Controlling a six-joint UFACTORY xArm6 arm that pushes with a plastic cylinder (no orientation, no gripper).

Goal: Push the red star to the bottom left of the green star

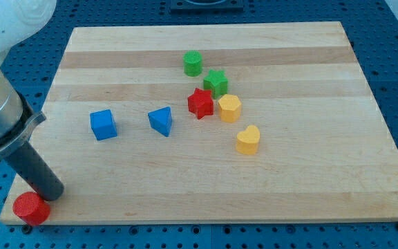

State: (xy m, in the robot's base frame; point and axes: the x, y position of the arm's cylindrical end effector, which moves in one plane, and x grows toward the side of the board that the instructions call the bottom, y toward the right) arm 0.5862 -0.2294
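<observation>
Red star [200, 103] touches green star [215, 82]; my tip [52, 194] far left.

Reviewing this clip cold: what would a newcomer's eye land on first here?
First, the thick dark rod entering from the view's left, my tip down at the board's bottom-left corner beside a red round block, far from the other blocks. Next, the tight cluster above centre: the red star touching the green star at its lower left, a yellow block on its right.
</observation>
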